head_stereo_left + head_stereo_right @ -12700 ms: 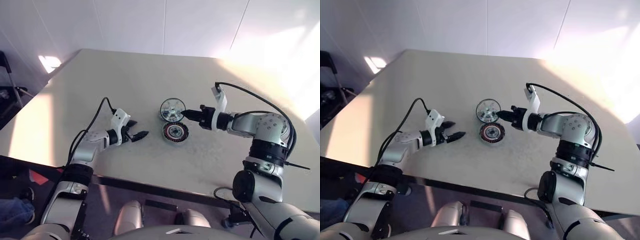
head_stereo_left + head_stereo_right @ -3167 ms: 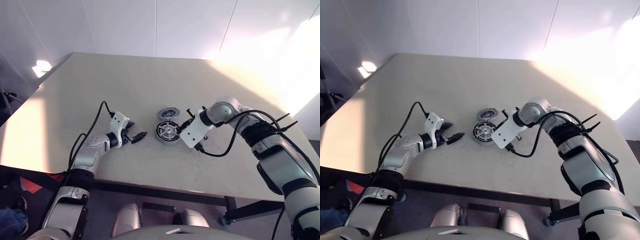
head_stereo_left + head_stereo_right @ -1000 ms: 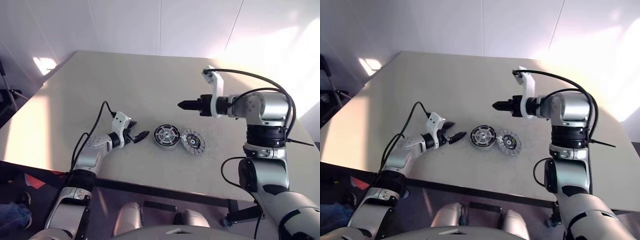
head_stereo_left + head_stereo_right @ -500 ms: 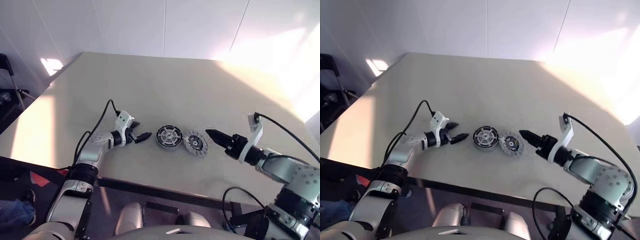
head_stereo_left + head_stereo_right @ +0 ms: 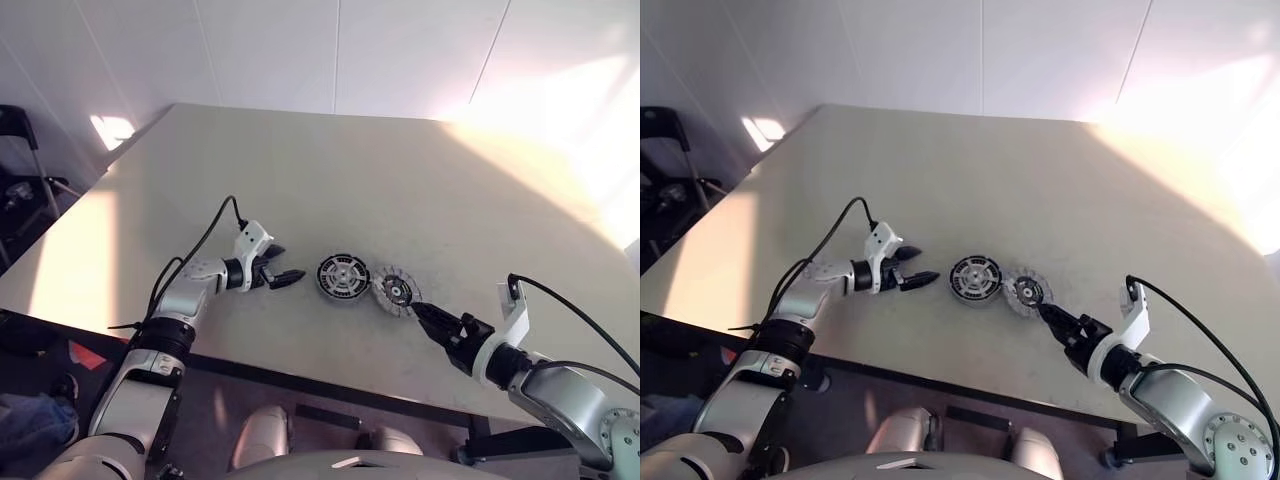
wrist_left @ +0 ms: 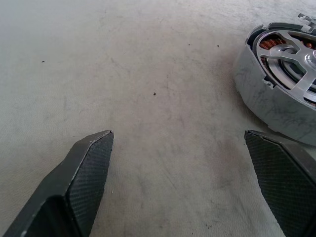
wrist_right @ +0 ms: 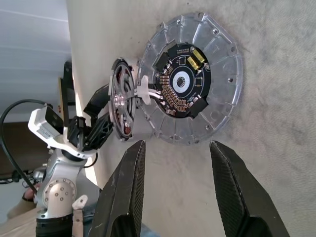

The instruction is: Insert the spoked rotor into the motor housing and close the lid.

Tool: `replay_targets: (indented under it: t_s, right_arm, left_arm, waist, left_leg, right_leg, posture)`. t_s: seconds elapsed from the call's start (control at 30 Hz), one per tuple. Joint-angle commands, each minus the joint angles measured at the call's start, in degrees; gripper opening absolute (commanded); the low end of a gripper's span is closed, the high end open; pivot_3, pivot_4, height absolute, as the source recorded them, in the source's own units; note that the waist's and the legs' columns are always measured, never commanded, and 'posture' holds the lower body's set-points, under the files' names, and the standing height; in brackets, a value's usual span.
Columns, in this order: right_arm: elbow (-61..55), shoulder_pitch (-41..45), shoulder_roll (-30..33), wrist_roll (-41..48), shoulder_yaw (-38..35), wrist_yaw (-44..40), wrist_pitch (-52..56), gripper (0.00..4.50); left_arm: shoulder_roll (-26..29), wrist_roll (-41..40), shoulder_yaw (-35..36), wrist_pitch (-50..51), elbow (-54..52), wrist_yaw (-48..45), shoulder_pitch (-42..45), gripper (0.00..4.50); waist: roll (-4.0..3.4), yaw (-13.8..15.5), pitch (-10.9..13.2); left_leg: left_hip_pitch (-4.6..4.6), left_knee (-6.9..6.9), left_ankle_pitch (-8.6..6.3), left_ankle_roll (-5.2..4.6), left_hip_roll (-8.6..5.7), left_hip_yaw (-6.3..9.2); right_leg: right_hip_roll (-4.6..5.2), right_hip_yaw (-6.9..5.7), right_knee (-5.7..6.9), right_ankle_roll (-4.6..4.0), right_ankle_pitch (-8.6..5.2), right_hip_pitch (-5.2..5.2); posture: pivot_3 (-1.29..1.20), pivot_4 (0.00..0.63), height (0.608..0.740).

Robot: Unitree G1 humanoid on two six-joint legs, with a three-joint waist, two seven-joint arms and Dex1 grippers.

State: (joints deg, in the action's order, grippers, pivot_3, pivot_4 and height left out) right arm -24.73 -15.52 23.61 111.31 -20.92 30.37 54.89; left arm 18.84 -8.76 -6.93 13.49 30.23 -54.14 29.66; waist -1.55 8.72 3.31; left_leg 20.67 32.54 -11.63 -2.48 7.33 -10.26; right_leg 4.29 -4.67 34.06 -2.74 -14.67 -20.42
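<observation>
Your left gripper (image 5: 290,276) sitting wide open and empty on the beige table (image 5: 400,190), round black housing with the silvery spoked rotor (image 5: 343,276) seated inside it, ribbed grey lid (image 5: 396,290) touching that, your right gripper (image 5: 1054,320) half open near the lid's edge, holding nothing, lots of bare table lying behind.

The left gripper (image 5: 285,277) lies low and reaches forward to the right with its jaws spread wide and empty, while the right gripper (image 5: 428,322) points forward-left, its black fingers (image 7: 224,187) parted around nothing.
</observation>
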Motion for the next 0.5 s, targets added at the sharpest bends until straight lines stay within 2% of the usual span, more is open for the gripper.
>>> replay_targets:
  t_s: [0.03,0.5]
  right_arm:
    - [-2.5,-0.9,1.4,1.7,2.0,-0.3,-3.5,2.3]
    - [1.9,0.8,6.0,0.6,9.0,0.6,-8.0,2.3]
  left_arm:
    - [0.0,1.1,-1.2,0.3,1.7,-0.6,0.5,4.5]
    - [0.5,1.6,-0.6,-0.3,1.8,-0.3,0.7,4.5]
  waist:
    - [0.12,0.0,-0.1]
    - [0.44,0.0,-0.3]
  left_leg:
    - [0.01,0.0,-0.02,-0.03,-0.01,0.0]
    - [0.08,0.04,-0.14,-0.23,-0.02,0.02]
  right_leg:
    - [0.0,0.0,-0.03,0.02,0.01,0.02]
    - [0.0,0.0,-0.23,0.19,0.16,0.09]
  posture:
    - [0.0,0.0,0.74]
    - [0.0,0.0,0.74]
